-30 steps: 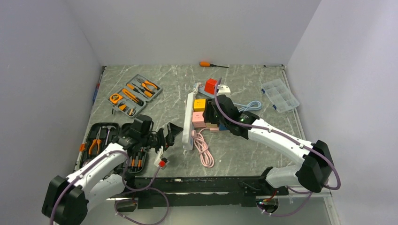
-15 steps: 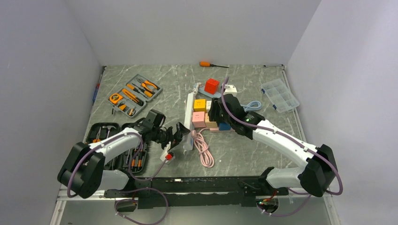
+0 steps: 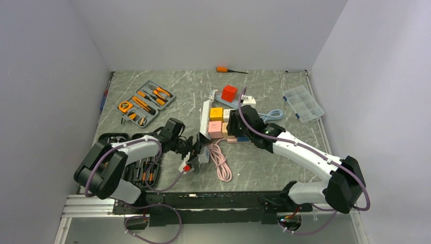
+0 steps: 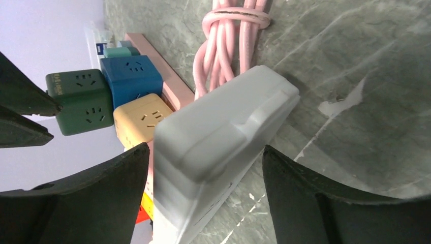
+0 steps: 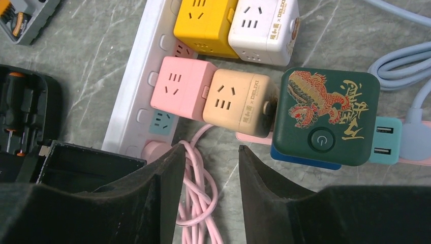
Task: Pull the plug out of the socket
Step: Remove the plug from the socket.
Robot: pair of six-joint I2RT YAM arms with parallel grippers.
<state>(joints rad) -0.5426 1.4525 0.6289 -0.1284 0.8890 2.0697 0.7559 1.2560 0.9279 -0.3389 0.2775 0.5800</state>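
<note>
Plug (image 5: 154,149): pink, seated in the last outlet at the 6 o'clock end of the strip (image 5: 133,96), near the middle of the table (image 3: 264,162). Only its edge shows beside the right finger.
Progress: nothing is drawn out yet. By judgement both arms are being placed for the pull; the grasp and the pull itself remain.
Cord (image 5: 195,195): pink, it runs from the plug toward 5 o'clock into a loose tied coil lying flat.
Strip look: long, white, flat on the table, with rounded corners.
Right gripper (image 5: 211,149): hangs above the cubes, toward 2 o'clock of the plug and cord, its jaws parted narrowly and holding nothing.
Left gripper (image 4: 203,152): jaws wide, straddling the strip's 6 o'clock end with one finger on each side. A gap shows, so it is not clamped. It is judged to be the bracing hand.
Neighbours: a pink cube (image 5: 180,87) sits in the strip at 12 o'clock of the plug. A tan cube (image 5: 236,101) and a green cube (image 5: 325,117) lie toward 2 o'clock.
Outlying: a grey tool case (image 3: 146,100) at 10 o'clock, well apart.
</note>
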